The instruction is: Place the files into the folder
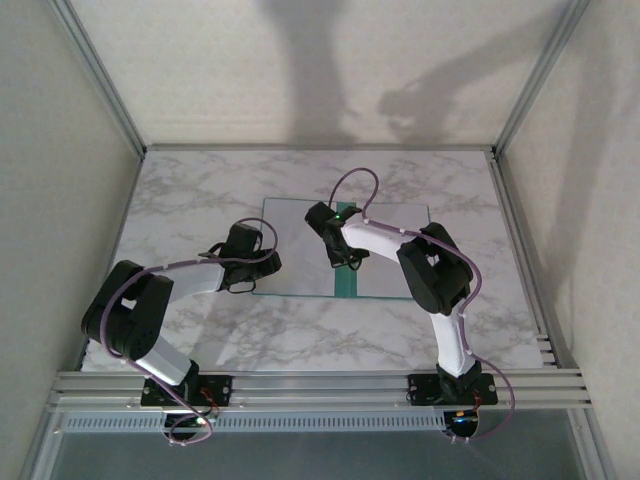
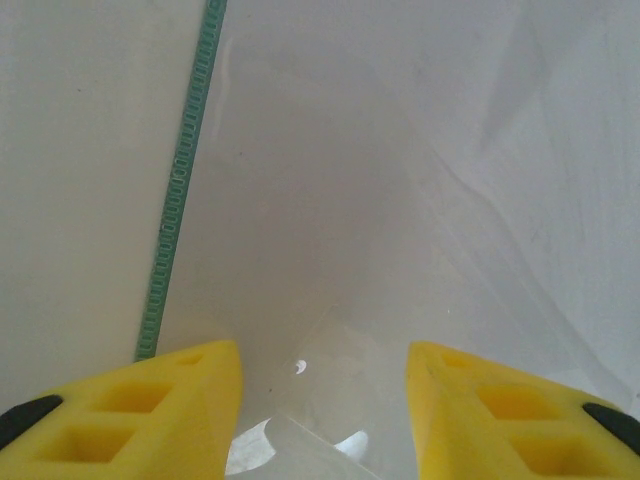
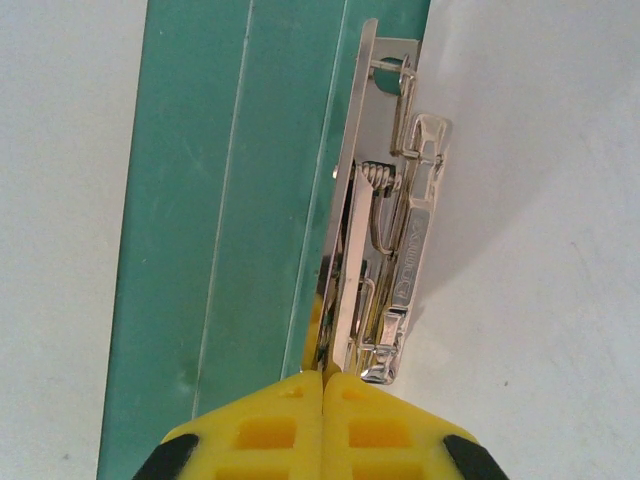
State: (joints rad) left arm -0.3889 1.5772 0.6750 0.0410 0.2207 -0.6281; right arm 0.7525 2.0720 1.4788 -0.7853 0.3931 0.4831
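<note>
The teal folder (image 1: 346, 284) lies open in the middle of the table, its spine strip bare. White files (image 1: 295, 240) cover both leaves. My left gripper (image 1: 258, 275) is over the left leaf's outer edge. In the left wrist view it (image 2: 323, 365) stands open above a white sheet (image 2: 330, 200) whose corner lies between the yellow fingers (image 2: 190, 400); the folder's green edge (image 2: 180, 190) runs past on the left. My right gripper (image 1: 340, 258) is at the spine. In the right wrist view it (image 3: 323, 378) is shut, tips against the near end of the metal clip (image 3: 400, 220) beside the teal fold (image 3: 220, 200).
The marble tabletop (image 1: 200, 190) surrounds the folder, with metal frame posts and white walls at the sides and back. An aluminium rail (image 1: 320, 385) with both arm bases runs along the near edge. White paper (image 3: 540, 250) lies right of the clip.
</note>
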